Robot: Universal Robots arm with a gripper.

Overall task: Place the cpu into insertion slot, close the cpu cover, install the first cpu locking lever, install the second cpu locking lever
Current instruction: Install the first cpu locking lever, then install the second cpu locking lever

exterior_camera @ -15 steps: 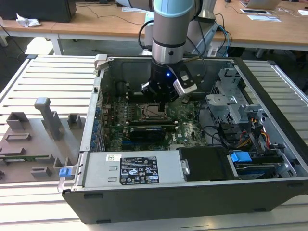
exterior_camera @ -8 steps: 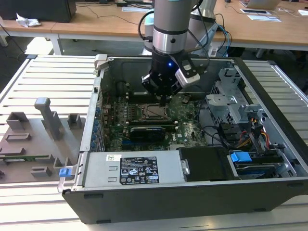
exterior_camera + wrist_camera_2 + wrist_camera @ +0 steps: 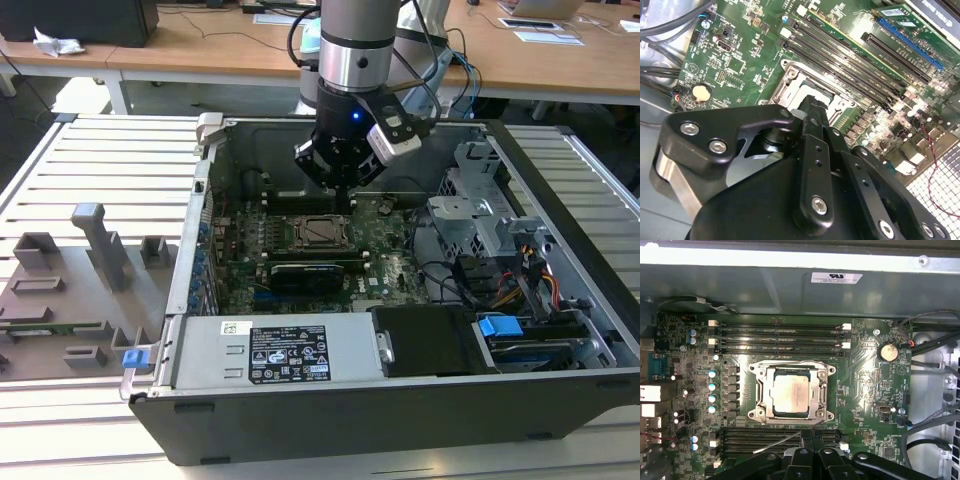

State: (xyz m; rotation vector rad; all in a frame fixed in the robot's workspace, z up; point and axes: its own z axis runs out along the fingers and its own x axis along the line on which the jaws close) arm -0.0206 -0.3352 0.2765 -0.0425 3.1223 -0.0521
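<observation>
The cpu [image 3: 790,392] lies flat in the insertion slot on the green motherboard [image 3: 865,405], its pale silvery top facing up. The cpu cover [image 3: 768,396] is down over it, framing the chip through its square window. A thin silvery locking lever [image 3: 776,444] slants up away from the slot's edge, its end free to the left of my gripper [image 3: 812,436], whose black fingers are shut side by side. In the exterior view my gripper [image 3: 340,195] hangs just beyond the slot's far edge, close above the cpu [image 3: 322,232]. The second wrist view has my gripper [image 3: 812,102] covering part of the slot.
Black memory slots [image 3: 780,332] run on both sides of the socket. A long black card [image 3: 315,272] lies nearer the camera, then the power supply [image 3: 285,352]. A metal drive cage [image 3: 480,215] and cables [image 3: 540,285] fill the exterior view's right. Grey fixtures [image 3: 100,245] stand outside the case.
</observation>
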